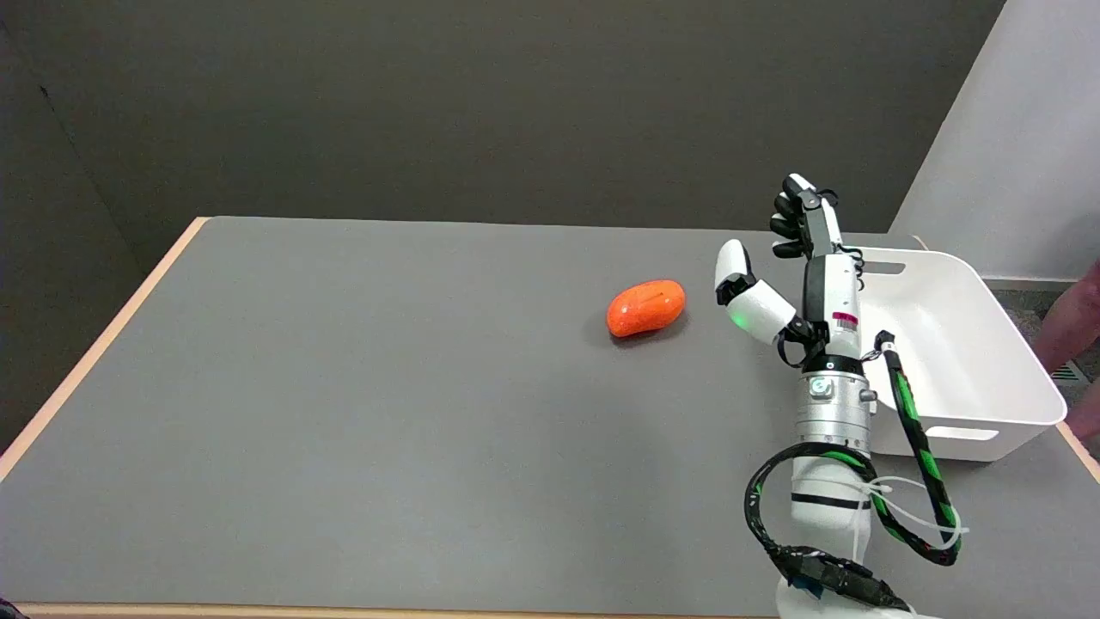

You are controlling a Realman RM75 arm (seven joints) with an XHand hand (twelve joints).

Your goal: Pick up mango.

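Note:
An orange-red mango (646, 307) lies on its side on the grey table (387, 413), right of the middle. My right hand (795, 275) is held upright just to the right of the mango, apart from it. Its thumb (735, 273) sticks out toward the mango and the other fingers (799, 215) point up and away. The hand holds nothing. The white arm rises from the lower right edge of the picture.
A white bin (962, 344) stands at the table's right edge, directly behind and to the right of my hand. Part of a person's arm (1070, 327) shows past the bin. Black-and-green cabling (919, 447) loops around my wrist.

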